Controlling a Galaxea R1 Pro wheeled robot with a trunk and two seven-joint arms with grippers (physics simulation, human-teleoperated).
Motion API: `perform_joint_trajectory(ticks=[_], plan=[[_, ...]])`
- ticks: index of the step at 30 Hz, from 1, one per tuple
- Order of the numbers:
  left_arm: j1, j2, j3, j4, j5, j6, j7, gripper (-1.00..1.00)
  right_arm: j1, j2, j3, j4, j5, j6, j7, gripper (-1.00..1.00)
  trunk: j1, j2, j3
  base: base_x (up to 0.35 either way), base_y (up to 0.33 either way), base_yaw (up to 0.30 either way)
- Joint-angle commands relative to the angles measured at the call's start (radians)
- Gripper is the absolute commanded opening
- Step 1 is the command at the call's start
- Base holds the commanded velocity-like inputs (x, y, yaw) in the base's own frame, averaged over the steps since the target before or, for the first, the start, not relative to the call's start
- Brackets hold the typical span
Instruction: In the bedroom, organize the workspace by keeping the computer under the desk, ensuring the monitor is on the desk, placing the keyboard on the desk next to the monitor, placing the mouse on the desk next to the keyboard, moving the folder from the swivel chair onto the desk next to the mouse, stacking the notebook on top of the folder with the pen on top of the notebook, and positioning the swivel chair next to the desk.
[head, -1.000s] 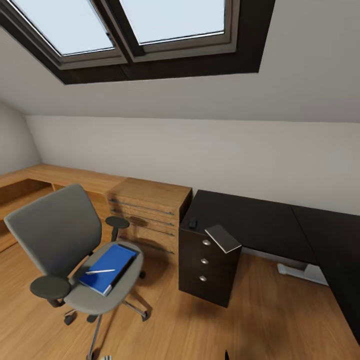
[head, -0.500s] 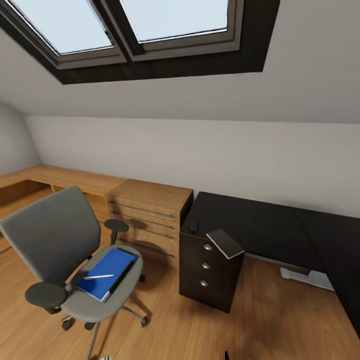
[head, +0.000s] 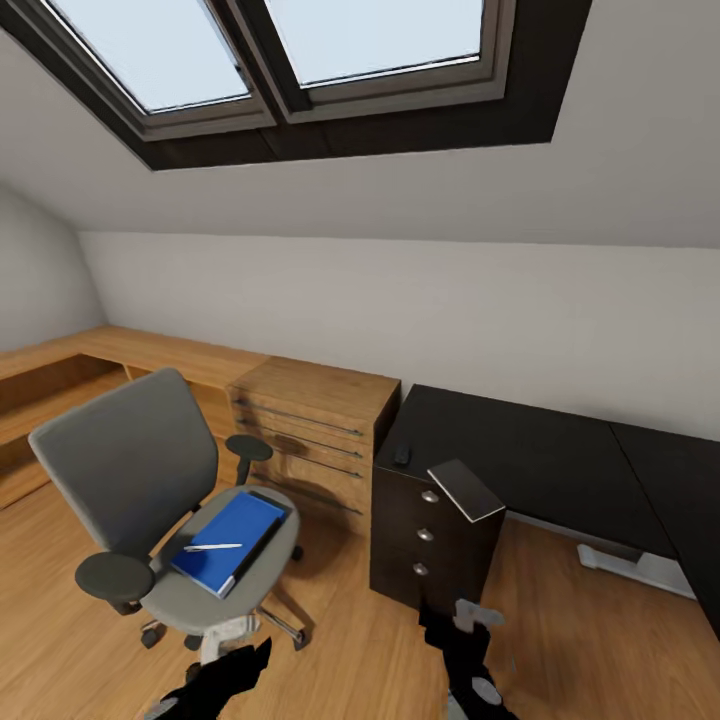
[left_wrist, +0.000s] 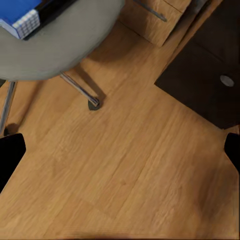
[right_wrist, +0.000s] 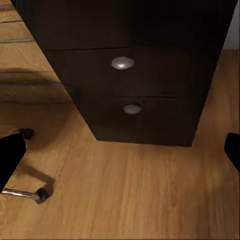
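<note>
Your left gripper (head: 225, 675) hangs open just below the swivel chair (head: 150, 500), nearer than your right gripper (head: 470, 650), also open; the folder (head: 228, 540) lies on the chair's seat, pen (head: 212, 547) atop.

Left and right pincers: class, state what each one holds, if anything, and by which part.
Nothing is held. The left pincer and right pincer are both open over the wooden floor, with nothing between the fingertips.
</note>
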Motion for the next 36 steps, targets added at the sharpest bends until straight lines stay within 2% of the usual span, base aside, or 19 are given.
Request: perform_joint_trajectory(ticks=[1,3,4,5,9,15,20,36], plan=[[0.000,-0.007,-0.002,-0.026,0.009,0.026,0.009,1.00,-0.007,0.000,0.007,-0.008,-0.012,0.037,-0.022,1.00,0.000,-0.001,-0.002,0.000,0.000,0.000],[-0.008,-0.044,-0.002,-0.082,0.006,0.124,0.014,1.00,-0.104,0.001,0.007,-0.021,-0.010,0.189,-0.066,1.00,0.000,-0.001,-0.002,0.000,0.000,0.000],[-0.085,-0.084,0.000,-0.110,0.009,0.255,0.048,1.00,-0.240,0.002,0.008,-0.022,-0.011,0.360,-0.091,1.00,0.000,-0.001,-0.002,0.000,0.000,0.000],[-0.112,-0.090,0.000,-0.114,0.010,0.277,0.056,1.00,-0.275,0.002,0.008,-0.021,-0.011,0.393,-0.094,1.00,0.000,-0.001,-0.002,0.000,0.000,0.000],[-0.155,-0.100,0.002,-0.147,0.014,0.307,0.064,1.00,-0.356,0.001,0.009,-0.017,-0.011,0.442,-0.095,1.00,0.000,-0.001,-0.002,0.000,0.000,0.000],[-0.164,-0.101,0.002,-0.149,0.013,0.308,0.065,1.00,-0.378,0.003,0.030,-0.017,-0.004,0.450,-0.097,1.00,0.000,-0.001,-0.002,0.000,0.000,0.000],[-0.166,-0.098,0.004,-0.148,0.013,0.307,0.065,1.00,-0.382,-0.005,0.066,-0.017,0.002,0.450,-0.099,1.00,0.000,-0.001,-0.002,0.027,0.000,0.000],[-0.166,-0.099,0.003,-0.147,0.015,0.307,0.067,1.00,-0.380,-0.012,0.077,-0.015,0.006,0.444,-0.096,1.00,0.000,-0.001,-0.002,0.284,0.000,0.000]])
